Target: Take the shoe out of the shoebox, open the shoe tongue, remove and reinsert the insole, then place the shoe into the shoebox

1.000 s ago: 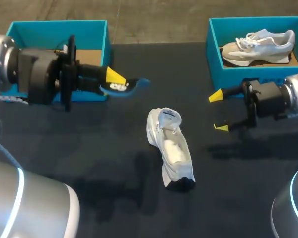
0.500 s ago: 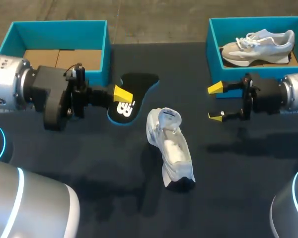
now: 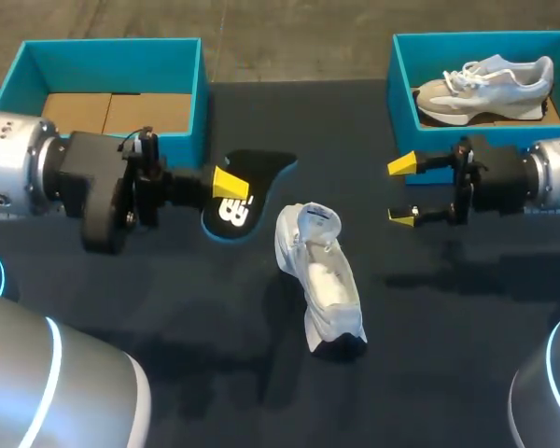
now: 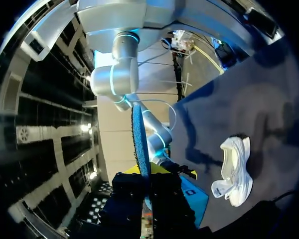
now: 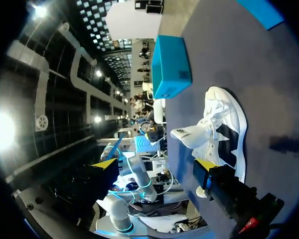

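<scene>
A robotics laboratory test bench. Two silver-and-black industrial arms stand over a table (image 3: pixel 168 317) covered in plain black cloth. The left arm (image 3: pixel 37 177) comes in at the frame's left edge and the right arm (image 3: pixel 551 177) at its right edge, and blue light rings glow on their joints in the lower corners. The left gripper (image 3: pixel 226 189) and right gripper (image 3: pixel 401 190) have bright yellow fingertips. Props are set out sparingly: a teal left shoebox (image 3: pixel 112 44) at upper left, a matching right shoebox (image 3: pixel 399 75) at upper right, and a white shoe (image 3: pixel 322 280) alone at centre.
</scene>
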Action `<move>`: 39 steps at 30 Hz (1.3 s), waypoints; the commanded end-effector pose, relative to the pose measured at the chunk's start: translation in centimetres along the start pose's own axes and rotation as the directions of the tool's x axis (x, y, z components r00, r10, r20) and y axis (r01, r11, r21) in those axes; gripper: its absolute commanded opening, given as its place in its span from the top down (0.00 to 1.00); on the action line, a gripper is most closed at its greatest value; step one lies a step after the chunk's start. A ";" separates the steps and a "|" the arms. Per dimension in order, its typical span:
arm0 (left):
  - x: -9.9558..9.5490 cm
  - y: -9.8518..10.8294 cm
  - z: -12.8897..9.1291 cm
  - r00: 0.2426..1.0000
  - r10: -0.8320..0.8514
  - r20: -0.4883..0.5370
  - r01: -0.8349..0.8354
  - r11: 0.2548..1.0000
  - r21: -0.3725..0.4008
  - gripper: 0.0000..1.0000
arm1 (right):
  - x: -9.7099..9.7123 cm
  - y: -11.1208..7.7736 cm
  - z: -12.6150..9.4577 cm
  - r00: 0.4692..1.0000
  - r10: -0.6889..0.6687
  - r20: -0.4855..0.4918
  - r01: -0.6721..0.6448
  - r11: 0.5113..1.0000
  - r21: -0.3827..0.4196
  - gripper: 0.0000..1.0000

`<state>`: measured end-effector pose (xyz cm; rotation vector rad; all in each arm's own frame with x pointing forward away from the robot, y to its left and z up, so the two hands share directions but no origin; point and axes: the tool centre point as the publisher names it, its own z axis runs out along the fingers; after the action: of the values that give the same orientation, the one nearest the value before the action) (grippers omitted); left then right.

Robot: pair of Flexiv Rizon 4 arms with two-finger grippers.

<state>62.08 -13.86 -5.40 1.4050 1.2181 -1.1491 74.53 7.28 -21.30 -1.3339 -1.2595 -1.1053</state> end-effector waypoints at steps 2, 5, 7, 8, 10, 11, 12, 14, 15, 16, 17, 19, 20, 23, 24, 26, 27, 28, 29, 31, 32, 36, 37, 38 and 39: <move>2.4 1.6 1.7 0.995 0.097 0.029 -0.097 0.995 -0.003 1.00 | 0.2 0.2 0.6 1.000 0.001 -0.001 -0.001 1.000 0.002 0.00; 3.9 2.8 2.4 0.992 0.119 0.032 -0.119 0.993 -0.005 1.00 | 0.5 0.2 0.8 1.000 -0.001 0.000 0.001 1.000 0.005 0.00; 4.6 3.4 2.8 0.991 0.128 0.047 -0.128 0.992 -0.007 1.00 | 0.7 0.2 0.9 1.000 -0.002 0.001 0.002 1.000 0.004 0.00; 4.9 3.6 3.1 0.987 0.152 0.046 -0.152 0.988 -0.004 1.00 | 0.8 0.2 1.0 1.000 -0.003 0.002 0.003 1.000 0.003 0.00; 5.3 3.9 3.5 0.985 0.165 0.054 -0.165 0.986 -0.002 1.00 | 0.9 0.2 1.1 1.000 -0.005 -0.005 0.005 1.000 0.003 0.00; 5.4 4.0 3.7 0.982 0.180 0.062 -0.181 0.983 0.006 1.00 | 1.0 0.1 1.1 1.000 -0.005 -0.006 0.005 1.000 0.001 0.00; 5.6 4.1 3.8 0.980 0.185 0.067 -0.186 0.983 0.000 1.00 | 1.1 0.1 1.1 1.000 -0.006 -0.007 0.006 1.000 -0.002 0.00; 5.8 4.1 4.2 0.975 0.212 0.068 -0.213 0.977 0.002 1.00 | 1.3 0.0 1.1 1.000 -0.008 -0.016 0.008 1.000 -0.002 0.00; 5.9 4.2 4.4 0.970 0.235 0.062 -0.236 0.972 -0.001 1.00 | 1.4 0.0 1.1 1.000 -0.010 -0.019 0.010 1.000 -0.003 0.00; 6.0 4.1 4.5 0.967 0.245 0.067 -0.246 0.969 -0.003 1.00 | 1.5 0.0 1.2 1.000 -0.013 -0.023 0.013 1.000 -0.004 0.00; 6.2 4.2 4.7 0.966 0.253 0.060 -0.252 0.968 -0.015 1.00 | 1.6 0.0 1.3 0.999 -0.018 -0.028 0.018 1.000 -0.007 0.00; 6.7 4.2 4.8 0.961 0.265 0.084 -0.264 0.964 -0.020 1.00 | 1.7 0.1 1.4 0.998 -0.028 -0.049 0.027 1.000 -0.010 0.00; 7.0 4.2 4.9 0.959 0.278 0.065 -0.276 0.961 -0.029 1.00 | 1.7 0.1 1.4 0.998 -0.028 -0.049 0.027 1.000 -0.010 0.00; 7.3 4.2 4.8 0.960 0.274 0.062 -0.273 0.962 -0.032 1.00 | 1.7 0.1 1.4 0.998 -0.028 -0.049 0.027 1.000 -0.010 0.00; 7.3 4.2 4.8 0.960 0.274 0.062 -0.273 0.962 -0.032 1.00 | 1.7 0.1 1.4 0.998 -0.028 -0.049 0.027 1.000 -0.010 0.00; 7.3 4.2 4.8 0.960 0.274 0.062 -0.273 0.962 -0.032 1.00 | 1.7 0.1 1.4 0.998 -0.028 -0.049 0.027 1.000 -0.010 0.00; 7.3 4.2 4.8 0.960 0.274 0.062 -0.273 0.962 -0.032 1.00 | 1.7 0.1 1.4 0.998 -0.028 -0.049 0.027 1.000 -0.010 0.00; 7.3 4.2 4.8 0.960 0.274 0.062 -0.273 0.962 -0.032 1.00 | 1.7 0.1 1.4 0.998 -0.028 -0.049 0.027 1.000 -0.010 0.00; 7.3 4.2 4.8 0.960 0.274 0.062 -0.273 0.962 -0.032 1.00 | 1.7 0.1 1.4 0.998 -0.028 -0.049 0.027 1.000 -0.010 0.00; 7.3 4.2 4.8 0.960 0.274 0.062 -0.273 0.962 -0.032 1.00 | 1.7 0.1 1.4 0.998 -0.028 -0.049 0.027 1.000 -0.010 0.00; 7.3 4.2 4.8 0.960 0.274 0.062 -0.273 0.962 -0.032 1.00 | 1.7 0.1 1.4 0.998 -0.028 -0.049 0.027 1.000 -0.010 0.00; 8.3 4.0 5.5 0.937 0.341 0.077 -0.338 0.940 -0.051 1.00 | 2.0 0.6 2.6 0.998 -0.023 -0.052 0.023 1.000 0.003 0.00; 8.7 4.3 5.7 0.938 0.343 0.058 -0.340 0.939 -0.056 1.00 | 2.2 0.8 2.9 0.999 -0.018 -0.044 0.018 1.000 0.003 0.00; 9.1 4.5 5.8 0.933 0.356 0.050 -0.353 0.934 -0.057 1.00 | 2.5 0.9 3.2 0.999 -0.014 -0.045 0.014 1.000 0.009 0.00; 9.4 4.7 5.9 0.934 0.352 0.059 -0.349 0.935 -0.056 1.00 | 2.6 1.0 3.3 0.999 -0.011 -0.043 0.012 1.000 0.011 0.00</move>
<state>66.68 -18.15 -14.28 1.4808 0.9054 -0.8976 74.81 9.73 -19.45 -1.2882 -1.2323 -1.1438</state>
